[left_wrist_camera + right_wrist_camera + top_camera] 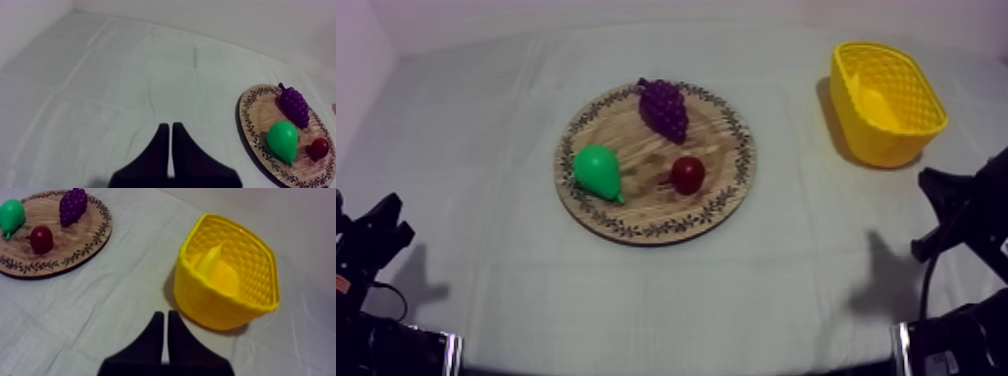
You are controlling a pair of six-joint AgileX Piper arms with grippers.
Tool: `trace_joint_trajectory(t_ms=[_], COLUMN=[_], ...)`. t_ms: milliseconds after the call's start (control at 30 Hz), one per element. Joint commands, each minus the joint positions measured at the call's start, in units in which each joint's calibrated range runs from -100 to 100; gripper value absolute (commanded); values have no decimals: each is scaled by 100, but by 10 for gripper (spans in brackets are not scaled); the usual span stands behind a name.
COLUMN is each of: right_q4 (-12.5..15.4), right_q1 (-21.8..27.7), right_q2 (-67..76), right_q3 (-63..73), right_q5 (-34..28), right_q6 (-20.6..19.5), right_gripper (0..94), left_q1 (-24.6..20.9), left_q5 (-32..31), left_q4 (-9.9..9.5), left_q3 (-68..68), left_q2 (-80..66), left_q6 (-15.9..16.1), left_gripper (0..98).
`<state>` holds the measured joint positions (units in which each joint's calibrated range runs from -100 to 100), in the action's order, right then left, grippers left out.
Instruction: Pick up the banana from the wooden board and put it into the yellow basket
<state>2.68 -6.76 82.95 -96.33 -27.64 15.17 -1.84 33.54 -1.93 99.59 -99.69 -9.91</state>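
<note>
Banana lies inside yellow basket, upper right of top frame, on worktop. Wooden board at frame centre carries grapes at far rim, pear at left, small red fruit right of pear, not touching it. My left gripper: fingers clenched together on nothing, over bare worktop beside board. My right gripper: fingers pressed together too, empty, near basket's front wall, apart from it.

Banana inside yellow basket
</note>
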Motion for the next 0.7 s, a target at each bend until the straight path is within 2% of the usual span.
trace_joint_trajectory(t_ms=[0, 333, 533, 667], right_q4=[7, -106, -125, -128], right_q1=[6, 88, 213, 257], right_q2=[359, 1222, 1273, 1279], right_q3=[-256, -342, -334, -334], right_q5=[-107, -978, -1084, -1095], right_q6=[-84, -756, -831, -732], right_gripper=[3, 3, 6, 6], left_q1=[-1, -1, -1, -1], left_q5=[1, 1, 1, 1], left_q4=[0, 0, 0, 0], left_q3=[-4, -4, -4, -4], left_q2=[-5, -5, -5, -5], left_q6=[0, 2, 1, 1], left_gripper=[0, 0, 0, 0])
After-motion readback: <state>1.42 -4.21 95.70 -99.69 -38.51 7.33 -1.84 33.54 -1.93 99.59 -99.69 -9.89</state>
